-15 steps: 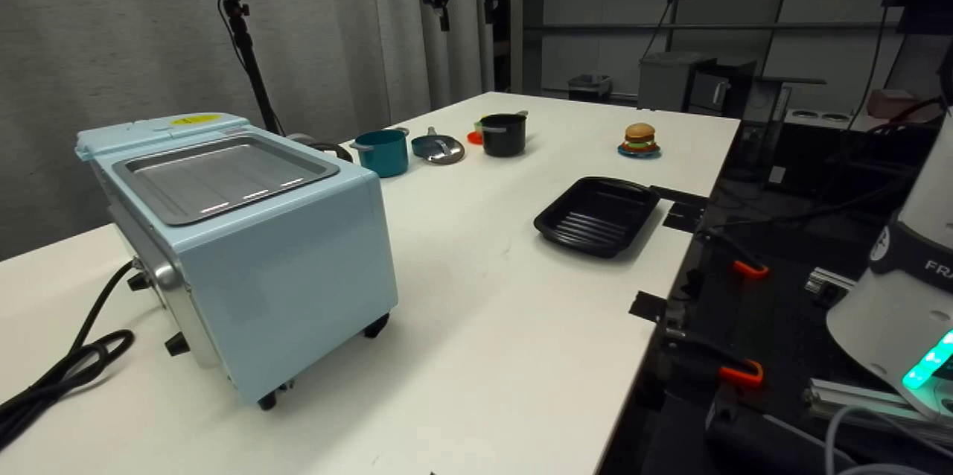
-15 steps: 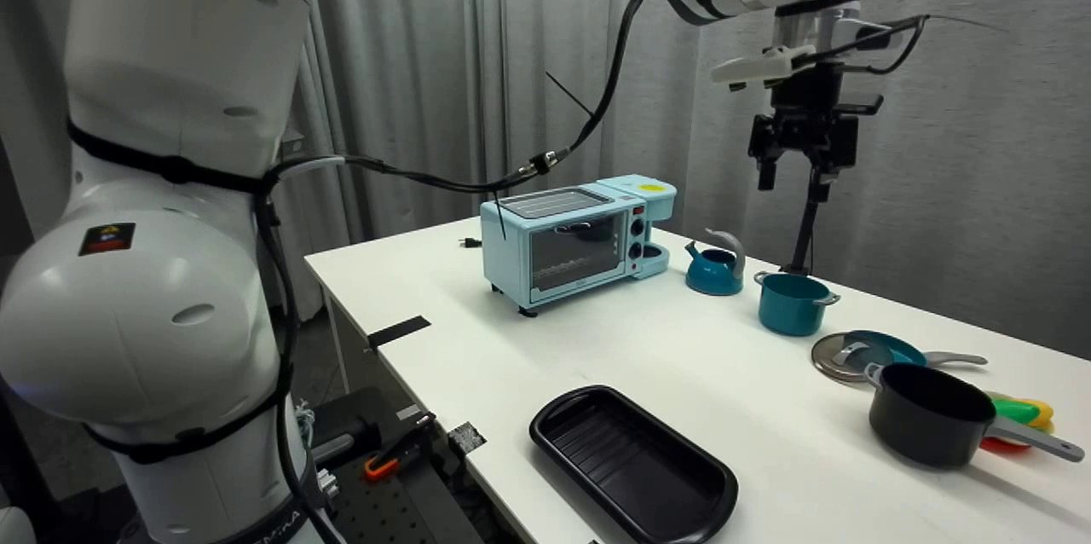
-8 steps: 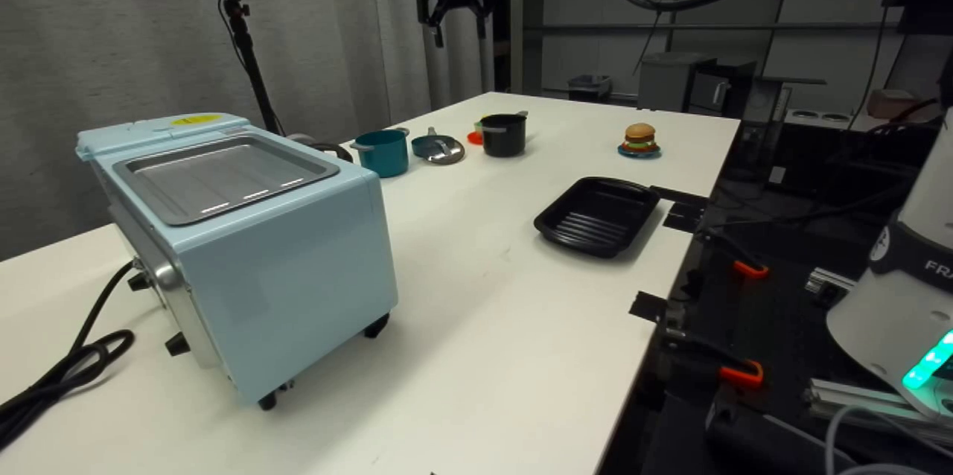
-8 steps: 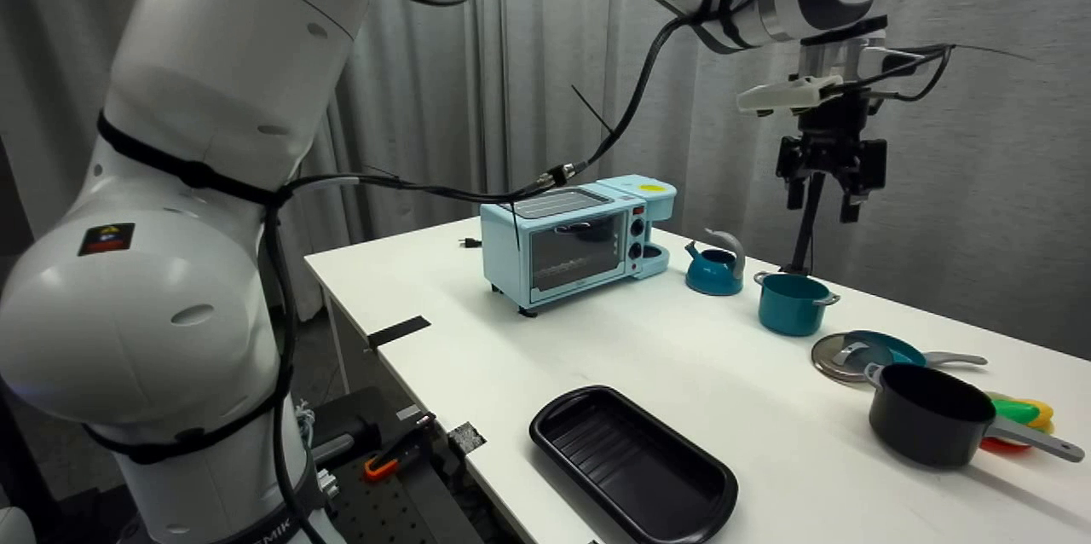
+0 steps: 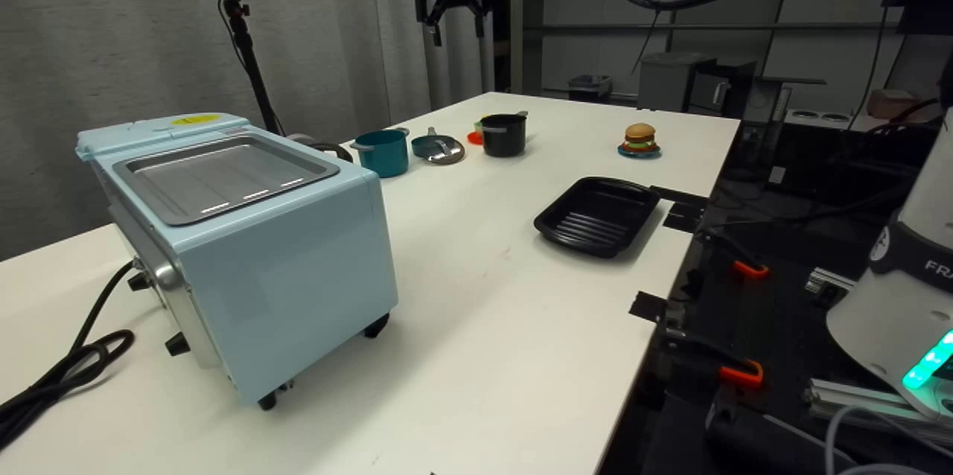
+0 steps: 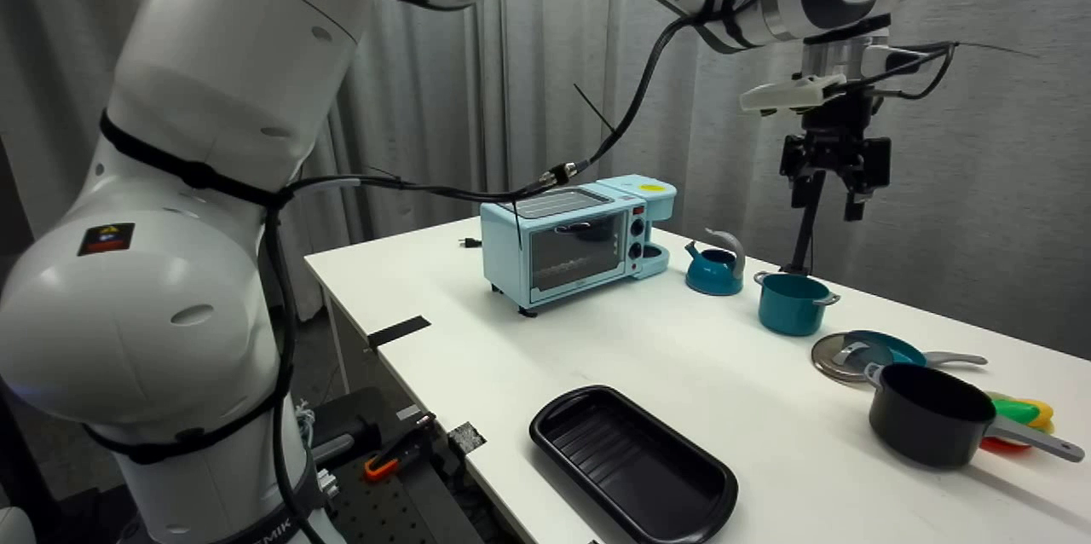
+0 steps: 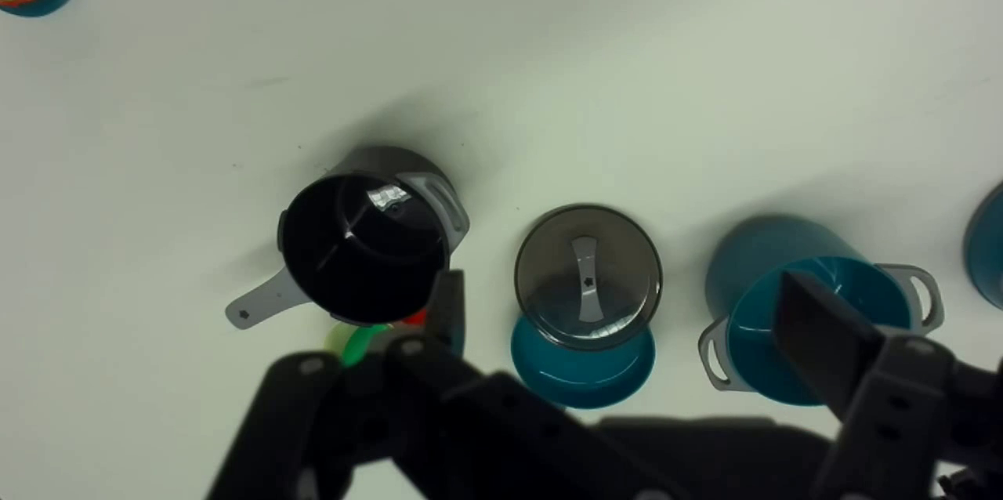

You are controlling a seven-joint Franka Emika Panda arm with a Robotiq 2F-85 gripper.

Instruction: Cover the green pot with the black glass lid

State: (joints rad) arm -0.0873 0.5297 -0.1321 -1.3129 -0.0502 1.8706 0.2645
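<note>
The green pot (image 6: 791,309), teal and round with two grey side handles, stands uncovered on the table. It also shows in the wrist view (image 7: 760,363), partly behind a finger. The black glass lid (image 7: 548,273) has a dark rim, see-through centre and grey bar handle. It lies partly over a small teal pan (image 7: 584,378), left of the pot in the wrist view. It shows in both exterior views (image 5: 447,151) (image 6: 828,358). My gripper (image 6: 826,201) is open and empty, well above the table. In the wrist view the lid handle appears between its fingertips (image 7: 619,282).
A black pot (image 6: 925,433) with a long handle stands close beside the lid, with toy vegetables (image 6: 1018,414) behind it. A teal kettle (image 6: 714,274), pale blue toaster oven (image 6: 507,258), black ridged pan (image 6: 635,463) and toy burger (image 5: 639,140) also stand on the table (image 6: 511,356).
My gripper has moved lower, and rightward in the exterior view that shows the arm, mostly in the earlier half second, with only a slight shift since. It stays open. The objects have not moved.
</note>
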